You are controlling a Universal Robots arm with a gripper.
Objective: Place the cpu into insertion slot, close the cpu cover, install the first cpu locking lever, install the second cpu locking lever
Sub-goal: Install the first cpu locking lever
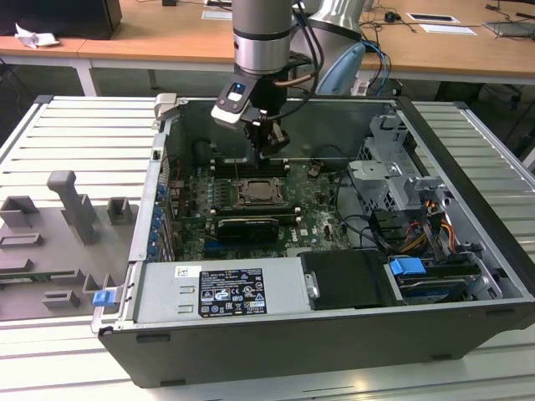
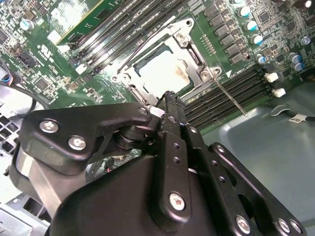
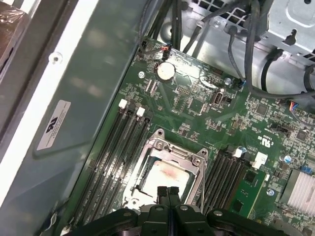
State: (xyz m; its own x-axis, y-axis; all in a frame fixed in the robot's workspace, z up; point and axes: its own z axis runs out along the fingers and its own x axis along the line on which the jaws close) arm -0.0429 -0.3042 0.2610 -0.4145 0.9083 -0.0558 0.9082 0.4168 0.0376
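Note:
The cpu [image 2: 160, 73], a pale square chip with a reddish stain on its face [image 3: 166, 178], lies in the insertion slot [image 1: 257, 194] on the green board. The cpu cover [image 3: 170, 150], a silver frame, lies flat around it, and the chip shows through its cut-out. A thin metal lever rod [image 2: 230, 94] runs from one socket corner out over the memory slots. My gripper [image 3: 167, 191] is shut with nothing between its black fingers. It hangs just above the socket's edge, and in the exterior view the gripper [image 1: 266, 149] is over the socket's far side.
Long black memory slots [image 3: 115, 152] flank the socket on both sides. A coin battery [image 3: 165, 71] and cables [image 3: 256, 59] lie beyond it. The drive cage [image 1: 393, 180] stands at the exterior view's right, the power supply [image 1: 226, 292] in front, and grey fixtures [image 1: 71, 209] outside the case.

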